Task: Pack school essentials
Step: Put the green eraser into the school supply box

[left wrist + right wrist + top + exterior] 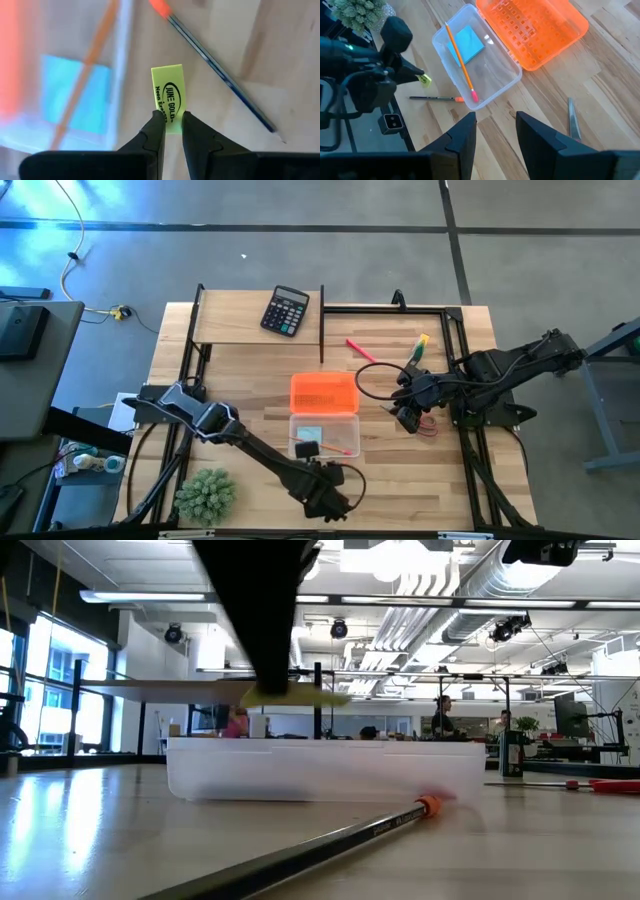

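A yellow-green eraser hangs above the table beside the clear box, with my left gripper shut on it. In the low view the eraser shows above the box rim. The box holds a pale blue note pad and an orange pencil. Another pencil lies flat on the wood below the eraser. My right gripper hovers open to the right of the box, touching nothing. Scissors lie flat beside it. A pink pen lies farther back. My left gripper pinches one short end of the eraser between its two fingertips. The fingers come from above, pointing steeply down, along the eraser's length. The eraser sticks out past the tips, lifted clear of the table.
The orange lid lies open behind the box. A black calculator sits at the far edge and a spiky green plant at the near left. A yellow-and-green item lies at the far right. Bare wood lies near the front edge.
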